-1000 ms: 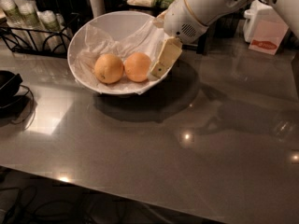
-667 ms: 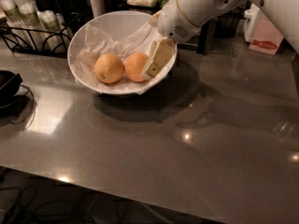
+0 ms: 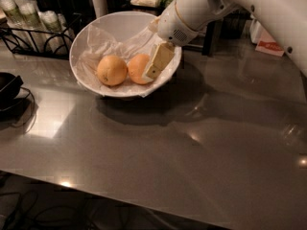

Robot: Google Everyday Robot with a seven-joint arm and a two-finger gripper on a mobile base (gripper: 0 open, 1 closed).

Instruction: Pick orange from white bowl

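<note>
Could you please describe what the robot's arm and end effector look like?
The arm is a thick, smooth white tube with rounded shells and a few small dark dots. Its wrist has a thin tan ring and a patch of tiny vent holes. The end effector, inside the white bowl beside the orange, is flat, blocky and cream-coloured. No cables show.

bowl near back of bench just left of middle, orange inside, other fruit just left, gripper at orange's right
</note>
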